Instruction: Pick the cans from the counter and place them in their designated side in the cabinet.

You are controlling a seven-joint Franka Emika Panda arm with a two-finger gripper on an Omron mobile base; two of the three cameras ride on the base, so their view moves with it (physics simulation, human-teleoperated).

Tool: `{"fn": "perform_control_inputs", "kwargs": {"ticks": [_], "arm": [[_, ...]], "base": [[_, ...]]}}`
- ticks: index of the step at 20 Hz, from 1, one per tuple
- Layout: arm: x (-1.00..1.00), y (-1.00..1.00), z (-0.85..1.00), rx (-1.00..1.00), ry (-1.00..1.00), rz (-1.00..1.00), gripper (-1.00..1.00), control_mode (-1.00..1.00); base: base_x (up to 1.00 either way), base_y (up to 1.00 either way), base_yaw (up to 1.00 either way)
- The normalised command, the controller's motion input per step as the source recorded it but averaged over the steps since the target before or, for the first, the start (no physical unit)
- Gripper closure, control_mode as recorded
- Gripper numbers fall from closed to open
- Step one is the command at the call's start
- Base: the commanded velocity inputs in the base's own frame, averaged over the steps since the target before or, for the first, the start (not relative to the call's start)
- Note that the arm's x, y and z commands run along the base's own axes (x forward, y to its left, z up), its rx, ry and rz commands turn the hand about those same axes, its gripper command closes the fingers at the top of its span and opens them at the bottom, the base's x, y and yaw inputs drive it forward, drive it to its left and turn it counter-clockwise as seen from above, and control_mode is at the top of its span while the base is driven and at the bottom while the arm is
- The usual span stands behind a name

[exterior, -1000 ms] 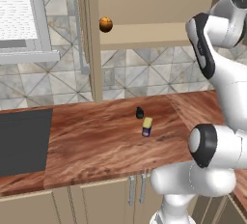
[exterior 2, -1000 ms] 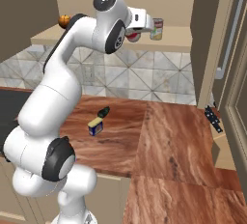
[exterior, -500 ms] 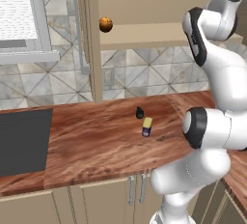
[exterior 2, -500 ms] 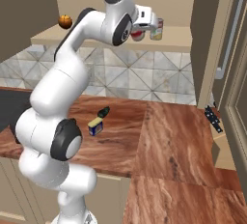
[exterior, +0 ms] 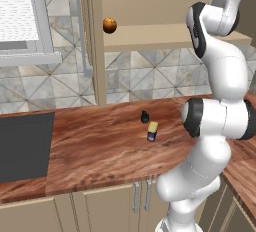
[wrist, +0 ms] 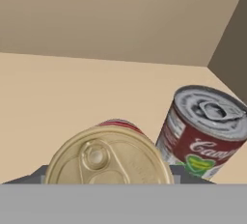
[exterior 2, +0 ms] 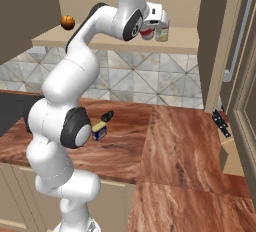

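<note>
Hand view: our gripper sits over the red-labelled can on the cabinet shelf.

We cannot see our fingertips around that can, so we cannot tell whether they clasp it or have let go; its gold lid fills the near foreground, lying on its side on the shelf board. Just beside the red-labelled can, toward the cabinet's upright side panel, stands the white-red-green labelled can, close by it, though we cannot tell if they touch. Along the same shelf, well apart from the red-labelled can at the far end, rests a small orange ball. Below the cabinet, on the counter, the blue can with the yellow top lies tipped, with a small dark blob just beside it toward the tiled wall.
</note>
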Motion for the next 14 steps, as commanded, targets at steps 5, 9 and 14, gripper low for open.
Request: {"fn": "perform_control_inputs", "kwargs": {"ticks": [5, 9, 14], "arm": [[0.33, -0.11, -0.19, 0.0, 0.04, 0.0, 1.0, -1.0], [0.15, -0.02, -0.3, 0.0, 0.02, 0.0, 1.0, -1.0], [0.07, 0.0, -0.35, 0.0, 0.01, 0.0, -1.0, -1.0]], "base": [[0.0, 0.0, 0.0], [0.0, 0.0, 0.0], [0.0, 0.0, 0.0]]}}
